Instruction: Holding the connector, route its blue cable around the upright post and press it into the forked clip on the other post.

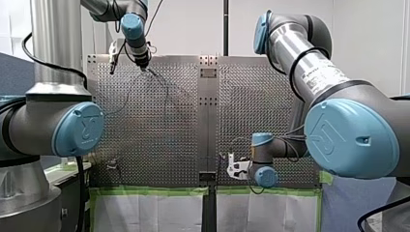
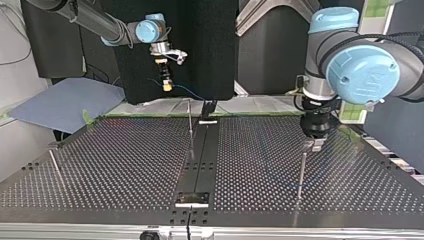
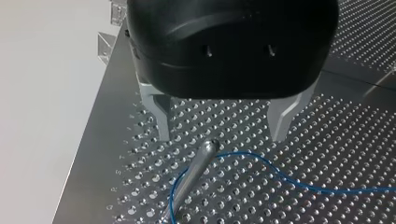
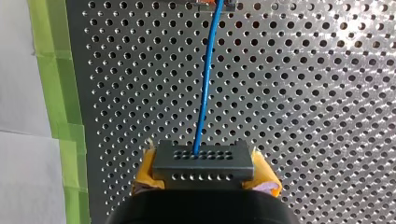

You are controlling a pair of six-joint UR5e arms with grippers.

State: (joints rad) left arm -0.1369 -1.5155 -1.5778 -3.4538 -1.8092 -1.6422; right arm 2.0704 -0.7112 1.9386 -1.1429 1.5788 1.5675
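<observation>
My right gripper [image 2: 166,82] is squeezing the dark connector [image 4: 203,161] tight between its yellow pads [image 4: 145,170] and is holding it up off the table [image 3: 327,149], near the edge with the green tape [image 4: 70,135]. I think it is gripping hard so the blue cable [image 4: 205,93] is going wherever the arm is going. The cable is running from the connector out over the holes. My left gripper [image 3: 224,126] is hanging just above the tip of the upright post [image 3: 196,168]. Its metal fingers [image 3: 161,116] are apart and are holding nothing. Under them the cable is bending around the post. I think this gripper is standing ready to stop the cable slipping off. I cannot tell which post is carrying the forked clip, so that step is not yet done.
</observation>
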